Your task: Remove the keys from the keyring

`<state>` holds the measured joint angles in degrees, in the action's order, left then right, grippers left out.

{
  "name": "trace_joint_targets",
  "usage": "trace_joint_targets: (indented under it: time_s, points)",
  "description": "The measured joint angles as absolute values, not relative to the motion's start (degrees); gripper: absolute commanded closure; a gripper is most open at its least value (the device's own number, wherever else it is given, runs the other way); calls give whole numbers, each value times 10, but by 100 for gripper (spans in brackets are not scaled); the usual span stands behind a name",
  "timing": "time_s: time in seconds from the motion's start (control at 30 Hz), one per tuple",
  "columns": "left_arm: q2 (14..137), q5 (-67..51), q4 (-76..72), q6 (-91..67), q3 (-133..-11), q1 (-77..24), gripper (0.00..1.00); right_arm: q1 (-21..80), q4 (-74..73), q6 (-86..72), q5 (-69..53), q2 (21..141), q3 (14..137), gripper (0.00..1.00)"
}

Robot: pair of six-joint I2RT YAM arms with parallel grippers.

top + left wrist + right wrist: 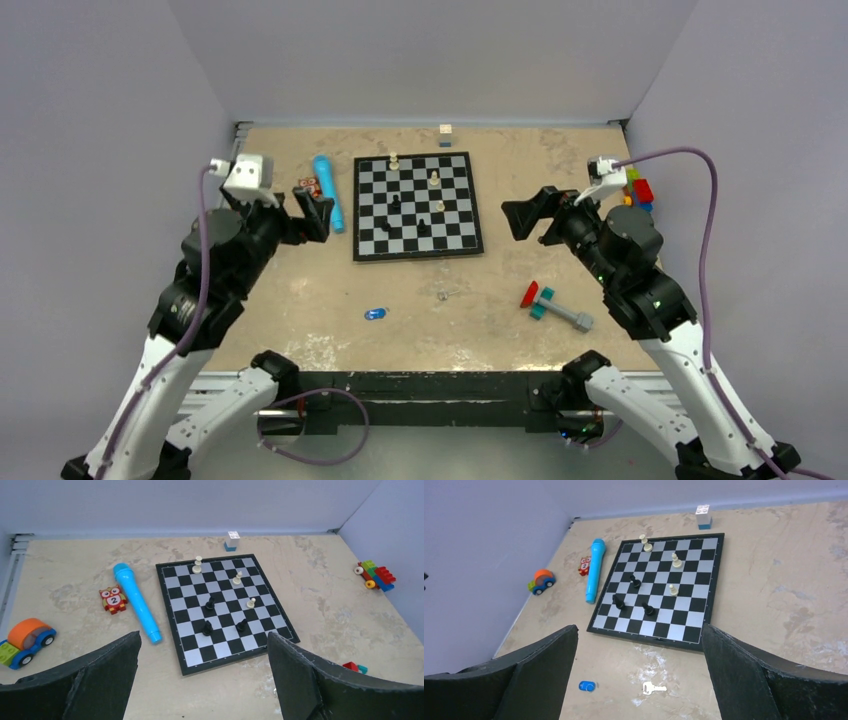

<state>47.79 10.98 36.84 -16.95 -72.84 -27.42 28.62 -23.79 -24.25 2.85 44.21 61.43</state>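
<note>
A tiny key with a blue head [375, 313] lies on the tan table in front of the chessboard; in the right wrist view [587, 686] a faint thin circle, perhaps the keyring, shows on its head. A small silvery key [654, 688] lies apart to its right, and shows as a faint speck in the top view [442, 295]. My left gripper [316, 213] is open and empty, raised near the board's left edge. My right gripper [528, 216] is open and empty, raised right of the board. Only a bit of the silvery key shows in the left wrist view.
A chessboard [368, 250] with several pieces sits mid-table. A long light-blue cylinder [328, 190] and an owl block [307, 186] lie left of it. A red-teal-grey toy [552, 306] lies front right. A brick car [638, 190] stands far right, an orange toy car [27, 640] far left.
</note>
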Motion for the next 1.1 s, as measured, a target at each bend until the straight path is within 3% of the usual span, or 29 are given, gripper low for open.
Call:
trace_joint_targets:
  time_s: [0.17,1.1]
  points:
    - [368,156,283,-158,-596,-274,0,285,-225,-262,57,422,587,2]
    - [432,163,233,-153,-592,-274,0,285,-218,-269,78,446,603,2]
